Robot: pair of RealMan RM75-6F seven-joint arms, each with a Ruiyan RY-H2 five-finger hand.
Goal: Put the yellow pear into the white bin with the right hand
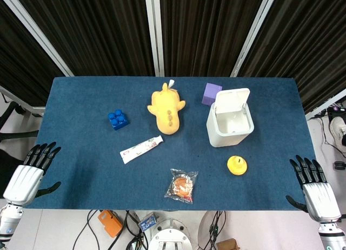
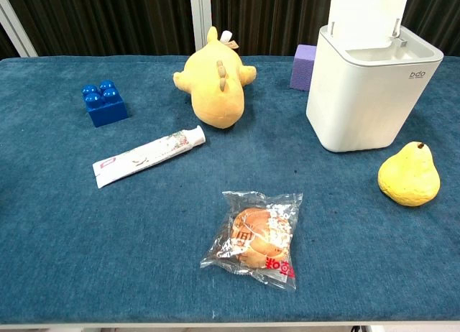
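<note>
The yellow pear (image 1: pixel 237 165) (image 2: pixel 409 176) stands upright on the blue table, just in front of the white bin (image 1: pixel 230 119) (image 2: pixel 369 84), whose lid is flipped up. My right hand (image 1: pixel 314 188) hovers off the table's right front corner, fingers spread, holding nothing, well to the right of the pear. My left hand (image 1: pixel 30 173) hangs off the left front edge, fingers also spread and empty. Neither hand shows in the chest view.
A yellow plush toy (image 1: pixel 166 109) (image 2: pixel 215 88) lies mid-table. A blue brick (image 1: pixel 118 119) (image 2: pixel 105 103), a toothpaste tube (image 1: pixel 141 149) (image 2: pixel 148 157), a packaged snack (image 1: pixel 182 185) (image 2: pixel 255 238) and a purple block (image 1: pixel 211 93) (image 2: pixel 303 66) are also on the cloth.
</note>
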